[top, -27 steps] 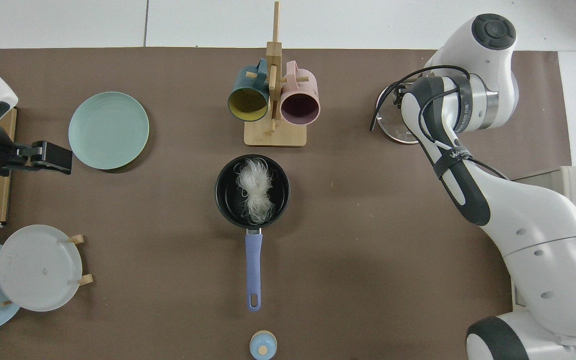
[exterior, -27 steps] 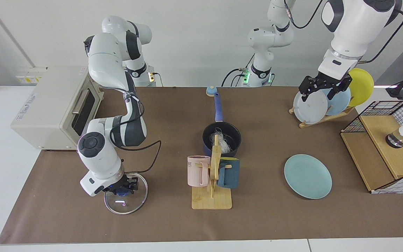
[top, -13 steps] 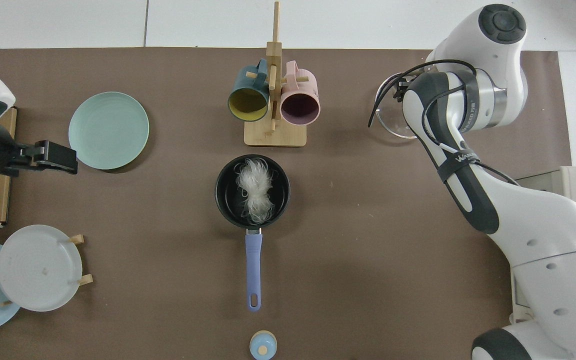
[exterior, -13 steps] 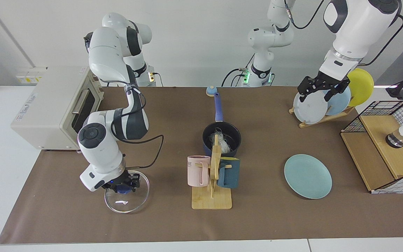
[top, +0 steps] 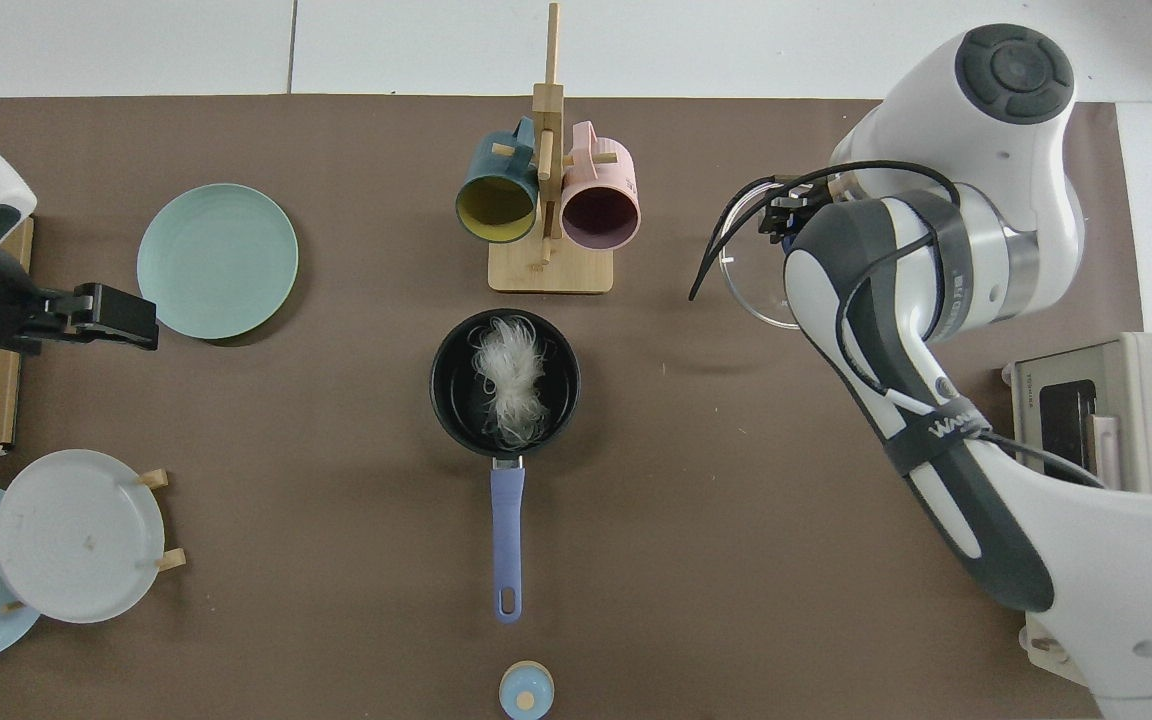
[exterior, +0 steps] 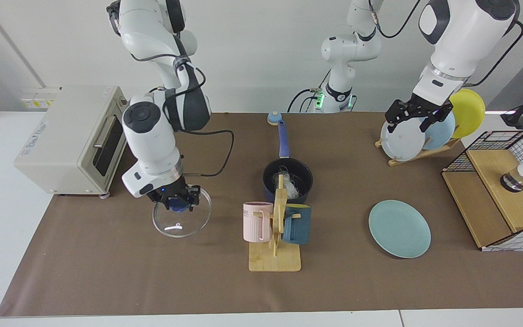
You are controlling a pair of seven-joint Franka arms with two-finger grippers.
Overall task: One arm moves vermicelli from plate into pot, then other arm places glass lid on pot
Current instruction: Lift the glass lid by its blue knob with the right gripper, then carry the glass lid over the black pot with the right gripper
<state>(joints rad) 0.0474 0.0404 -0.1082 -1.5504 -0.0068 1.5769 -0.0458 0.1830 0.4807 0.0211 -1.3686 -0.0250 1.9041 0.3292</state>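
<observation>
- Lid (exterior: 181, 219): the right claw (exterior: 179, 203) is clamped on its blue knob, and the glass hangs under the claw, tilted and clear of the desk (exterior: 107, 272). A second ago it lay flat on the desk lower down and nearer the front edge; since then the right arm has raised it and brought it in toward the middle. So the grasp looks sound and the carry to the pot has begun.
- Mug rack (exterior: 275, 236): it stands between the right claw and the pot's near side. My guess is the lid must pass above or behind it.
- Pot (exterior: 288, 180): it sits beyond the rack from the right claw, well apart from it, with its handle pointing to the far edge. It has not moved.
- Vermicelli (top: 508, 382): it lies inside the pot, so the first half of the task looks done.
- Plate (exterior: 399, 228): it lies bare, past the pot on the side away from the right claw.
- Left claw (exterior: 418, 118): it waits with its fingers spread and nothing in them, high by the dish rack (exterior: 418, 152) at the far end, about where it hung a second ago.
</observation>
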